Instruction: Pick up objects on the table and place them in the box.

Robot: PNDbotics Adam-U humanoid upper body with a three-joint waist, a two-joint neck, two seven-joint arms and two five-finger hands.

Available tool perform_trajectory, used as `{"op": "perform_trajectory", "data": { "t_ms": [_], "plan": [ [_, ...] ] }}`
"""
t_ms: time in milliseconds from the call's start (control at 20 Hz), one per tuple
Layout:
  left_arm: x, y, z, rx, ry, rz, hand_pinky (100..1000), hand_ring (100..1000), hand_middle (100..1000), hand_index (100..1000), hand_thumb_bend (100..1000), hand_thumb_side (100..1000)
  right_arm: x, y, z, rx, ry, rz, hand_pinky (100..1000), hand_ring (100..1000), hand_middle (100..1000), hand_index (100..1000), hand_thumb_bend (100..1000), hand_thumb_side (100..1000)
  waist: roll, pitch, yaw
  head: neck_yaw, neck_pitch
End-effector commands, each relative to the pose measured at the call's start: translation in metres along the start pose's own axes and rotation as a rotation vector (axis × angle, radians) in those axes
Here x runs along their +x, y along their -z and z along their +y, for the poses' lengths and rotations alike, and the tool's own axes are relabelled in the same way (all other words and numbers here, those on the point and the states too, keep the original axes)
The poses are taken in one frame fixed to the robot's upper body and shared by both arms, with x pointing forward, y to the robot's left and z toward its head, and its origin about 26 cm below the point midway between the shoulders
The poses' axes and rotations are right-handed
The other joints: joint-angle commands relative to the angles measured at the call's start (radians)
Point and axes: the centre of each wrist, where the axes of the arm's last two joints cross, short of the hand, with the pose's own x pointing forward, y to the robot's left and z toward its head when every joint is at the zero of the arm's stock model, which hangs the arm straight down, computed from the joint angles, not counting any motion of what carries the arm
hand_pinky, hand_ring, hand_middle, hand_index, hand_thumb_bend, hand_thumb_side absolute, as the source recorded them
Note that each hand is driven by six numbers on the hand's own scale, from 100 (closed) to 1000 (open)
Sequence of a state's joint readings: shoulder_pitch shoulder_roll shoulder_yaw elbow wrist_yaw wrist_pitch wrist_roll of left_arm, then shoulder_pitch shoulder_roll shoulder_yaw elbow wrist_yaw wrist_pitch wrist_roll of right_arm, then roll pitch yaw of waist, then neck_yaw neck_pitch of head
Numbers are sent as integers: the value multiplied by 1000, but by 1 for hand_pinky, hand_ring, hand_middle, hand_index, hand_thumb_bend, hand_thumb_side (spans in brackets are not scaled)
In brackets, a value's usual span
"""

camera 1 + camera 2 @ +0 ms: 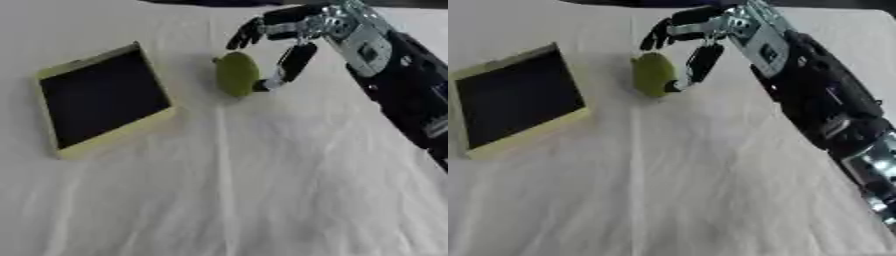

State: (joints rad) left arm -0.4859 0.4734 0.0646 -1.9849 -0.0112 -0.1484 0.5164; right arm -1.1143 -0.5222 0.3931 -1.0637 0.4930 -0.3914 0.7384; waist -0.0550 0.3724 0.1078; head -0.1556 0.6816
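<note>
A green oval fruit (236, 74) lies on the white cloth at the upper middle. My right hand (302, 35) reaches in from the upper right and is open round it. The thumb (289, 65) runs down the fruit's right side with its tip against the fruit, and the fingers (248, 34) arch over its far top edge. The box (105, 100), yellow-green with a dark inside, lies open at the left, a short way from the fruit. My left hand shows in neither view.
My right forearm (824, 105) runs diagonally down the right side. White cloth (245, 190) covers the table, with wrinkled bare cloth in the middle and at the front.
</note>
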Motion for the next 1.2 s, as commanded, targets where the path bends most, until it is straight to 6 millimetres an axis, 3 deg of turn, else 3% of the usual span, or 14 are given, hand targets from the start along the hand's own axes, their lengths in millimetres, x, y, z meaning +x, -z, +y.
{"op": "perform_trajectory", "data": {
  "t_ms": [50,750,800,900,1150,1200],
  "plan": [
    [7,6,0,-9,-8,-32,755,738,604,715,150,573,-5,-5,-5,-7,-15,17,867,889,871,933,396,313,6,-17,4,-7,-7],
    [8,9,-3,-10,-20,-39,755,738,603,715,145,576,-21,1,13,-25,9,66,861,875,845,912,377,222,9,0,20,-23,-16],
    [8,9,-3,-10,-21,-39,755,738,603,714,141,580,-22,-1,12,-38,10,70,821,810,773,831,386,100,10,2,21,-25,-17],
    [8,9,-4,-10,-24,-39,755,738,603,714,140,581,-24,-3,11,-73,10,82,788,761,734,790,425,100,10,6,23,-28,-20],
    [9,10,-4,-8,-29,-42,755,738,603,714,138,584,-26,-6,8,-172,9,111,700,637,610,689,332,100,11,14,27,-31,-23],
    [9,10,-5,-8,-29,-41,755,739,603,714,137,586,-26,-5,9,-193,15,112,676,609,586,658,279,100,11,15,27,-31,-22]
  ]
}}
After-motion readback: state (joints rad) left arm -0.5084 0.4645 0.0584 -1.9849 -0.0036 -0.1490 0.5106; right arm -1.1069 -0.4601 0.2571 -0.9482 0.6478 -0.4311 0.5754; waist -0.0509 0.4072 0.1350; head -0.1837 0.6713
